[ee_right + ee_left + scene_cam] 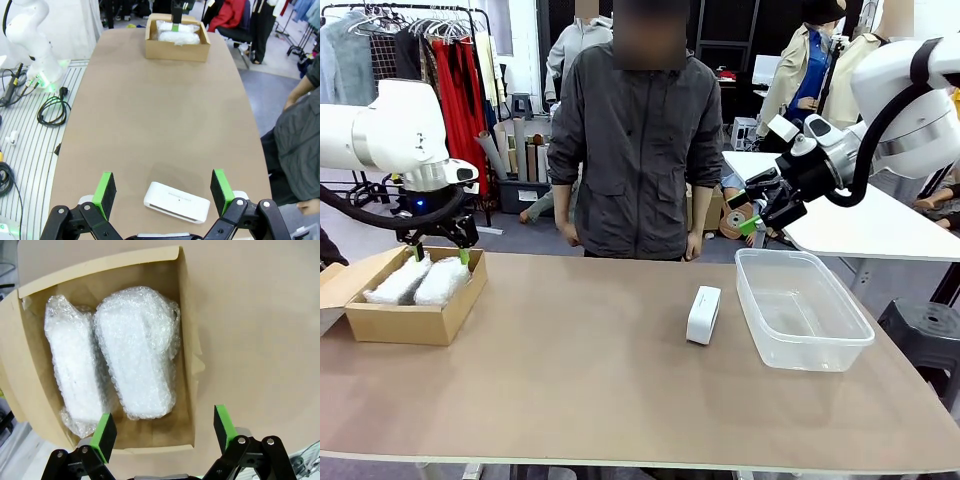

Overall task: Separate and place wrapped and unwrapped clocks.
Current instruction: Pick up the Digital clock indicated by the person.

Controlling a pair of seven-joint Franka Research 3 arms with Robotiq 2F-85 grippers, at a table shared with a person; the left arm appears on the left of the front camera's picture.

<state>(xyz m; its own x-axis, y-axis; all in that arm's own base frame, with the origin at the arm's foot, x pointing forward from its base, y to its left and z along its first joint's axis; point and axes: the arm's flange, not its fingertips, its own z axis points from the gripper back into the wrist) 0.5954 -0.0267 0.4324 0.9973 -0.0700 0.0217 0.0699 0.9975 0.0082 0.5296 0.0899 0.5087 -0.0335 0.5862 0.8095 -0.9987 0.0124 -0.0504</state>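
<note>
Bare white rounded-rectangular slab clock [704, 314] stands on edge on the brown table [570, 390], near the clear plastic tub [815, 347]. 2 white bubble-wrap bundles [135, 352] lie side by side in the brown cardboard box [186, 315]. I judge the slab light, rigid and slick, so I'd pinch its 2 broad faces. My right gripper [164, 192] is poised high above it, jaws wide; the left gripper [165, 432], equally wide, hangs over the box.

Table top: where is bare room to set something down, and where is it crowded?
The widest bare stretch of the table lies between the cardboard box and the bare clock, running to the near edge. The clear tub is empty inside. Crowded: the box, where two bubble-wrap bundles lie side by side under the open left gripper.
</note>
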